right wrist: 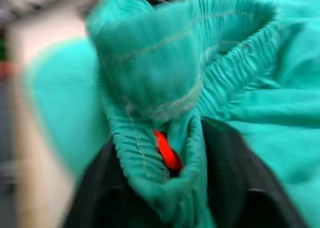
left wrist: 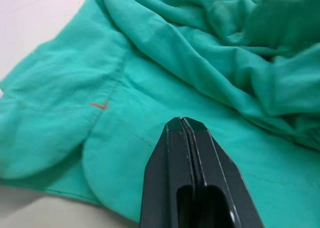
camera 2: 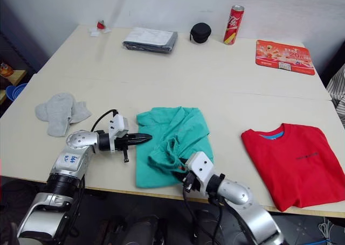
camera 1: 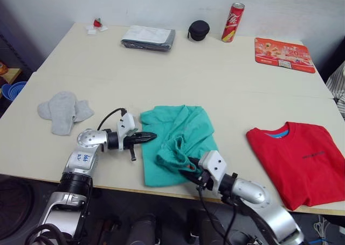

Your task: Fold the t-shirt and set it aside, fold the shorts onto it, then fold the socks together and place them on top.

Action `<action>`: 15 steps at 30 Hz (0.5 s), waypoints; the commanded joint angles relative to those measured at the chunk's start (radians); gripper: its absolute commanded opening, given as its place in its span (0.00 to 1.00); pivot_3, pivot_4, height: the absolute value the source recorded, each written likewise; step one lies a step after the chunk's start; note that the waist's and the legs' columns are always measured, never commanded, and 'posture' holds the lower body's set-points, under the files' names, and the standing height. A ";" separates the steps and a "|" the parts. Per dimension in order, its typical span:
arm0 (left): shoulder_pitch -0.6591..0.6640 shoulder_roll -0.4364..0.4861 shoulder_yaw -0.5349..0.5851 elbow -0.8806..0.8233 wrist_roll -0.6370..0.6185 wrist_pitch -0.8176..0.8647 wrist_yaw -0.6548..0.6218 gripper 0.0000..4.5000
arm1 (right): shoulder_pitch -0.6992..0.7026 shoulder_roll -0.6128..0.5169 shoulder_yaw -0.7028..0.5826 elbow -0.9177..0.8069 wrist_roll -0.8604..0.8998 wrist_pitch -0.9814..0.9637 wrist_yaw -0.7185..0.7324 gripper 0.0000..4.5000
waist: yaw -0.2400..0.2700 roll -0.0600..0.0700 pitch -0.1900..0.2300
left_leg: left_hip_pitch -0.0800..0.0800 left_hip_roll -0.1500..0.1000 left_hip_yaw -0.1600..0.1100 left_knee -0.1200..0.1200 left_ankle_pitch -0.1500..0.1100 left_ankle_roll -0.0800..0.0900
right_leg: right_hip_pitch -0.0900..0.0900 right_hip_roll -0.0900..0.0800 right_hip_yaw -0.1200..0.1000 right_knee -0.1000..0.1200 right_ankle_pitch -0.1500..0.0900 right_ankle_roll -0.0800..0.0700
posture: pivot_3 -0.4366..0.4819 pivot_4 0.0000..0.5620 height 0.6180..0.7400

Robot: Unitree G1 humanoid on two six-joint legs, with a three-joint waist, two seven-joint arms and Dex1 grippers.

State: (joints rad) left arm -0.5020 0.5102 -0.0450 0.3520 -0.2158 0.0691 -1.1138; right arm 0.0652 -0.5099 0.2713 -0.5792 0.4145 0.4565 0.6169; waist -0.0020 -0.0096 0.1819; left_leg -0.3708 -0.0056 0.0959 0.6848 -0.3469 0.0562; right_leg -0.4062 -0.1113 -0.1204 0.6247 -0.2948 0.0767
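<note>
Right end effector (camera 1: 190, 164) opening at shorts (camera 1: 180, 134)

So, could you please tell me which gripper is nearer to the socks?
Left. The left gripper sits between the socks and the shorts; the right gripper is beyond it, opening around the shorts' waistband.

Teal shorts (camera 1: 180, 140) crumpled, lower centre. Red t-shirt (camera 1: 299, 160) folded flat, lower right, blue collar up. Grey socks (camera 1: 63, 111) overlapping loosely at left, unfolded.

head stereo pair overlooking table (camera 1: 178, 83), wrist cameras close on shorts (left wrist: 150, 87)
</note>
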 commanded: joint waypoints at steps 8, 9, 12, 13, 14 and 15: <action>-0.090 0.123 0.078 -0.068 -0.222 0.173 -0.259 0.00 | 0.046 -0.364 -0.394 -0.102 0.559 0.202 0.394 0.67 | 0.004 -0.001 0.001 | 0.001 0.000 -0.003 0.000 -0.001 0.001 | 0.003 -0.001 -0.002 -0.005 0.000 0.000 | 0.48 0.27 1.00; -0.106 0.125 0.075 -0.095 -0.246 0.216 -0.267 0.00 | 0.038 -0.366 -0.431 -0.079 0.576 0.203 0.391 0.67 | 0.004 -0.001 0.001 | 0.001 0.000 -0.003 0.000 -0.001 0.001 | 0.003 -0.001 -0.002 -0.005 0.000 0.000 | 0.48 0.27 1.00; -0.171 0.087 0.053 -0.199 -0.319 0.355 -0.242 0.00 | -0.044 -0.310 -0.471 0.037 0.530 0.164 0.308 0.46 | 0.007 -0.001 0.001 | 0.002 0.000 -0.004 0.000 -0.001 0.002 | 0.006 -0.001 -0.003 -0.005 0.000 0.000 | 0.48 0.27 1.00; -0.187 0.066 0.038 -0.221 -0.323 0.377 -0.230 0.00 | -0.071 -0.291 -0.453 0.074 0.472 0.129 0.295 0.38 | 0.008 -0.001 0.001 | 0.002 0.000 -0.004 0.001 -0.001 0.002 | 0.007 -0.001 -0.004 -0.005 0.001 0.001 | 0.48 0.27 1.00; -0.204 0.038 0.016 -0.237 -0.316 0.381 -0.221 0.00 | -0.096 -0.274 -0.411 0.120 0.369 0.052 0.298 0.30 | 0.011 -0.001 0.001 | 0.002 0.000 -0.005 0.001 -0.001 0.002 | 0.008 -0.001 -0.004 -0.005 0.001 0.001 | 0.48 0.27 1.00; -0.215 0.019 0.002 -0.246 -0.309 0.383 -0.216 0.00 | -0.112 -0.261 -0.380 0.152 0.296 -0.003 0.305 0.22 | 0.015 -0.001 0.001 | 0.002 -0.001 -0.005 0.001 -0.001 0.002 | 0.008 -0.001 -0.004 -0.006 0.001 0.001 | 0.48 0.27 1.00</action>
State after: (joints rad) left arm -0.7046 0.5417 -0.0224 0.1490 -0.5087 0.4373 -1.3411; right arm -0.0424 -0.7801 -0.1398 -0.4600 0.8065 0.5385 0.9203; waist 0.0128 -0.0102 0.1825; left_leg -0.3686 -0.0069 0.0917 0.6856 -0.3478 0.0578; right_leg -0.3977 -0.1127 -0.1247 0.6190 -0.2940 0.0776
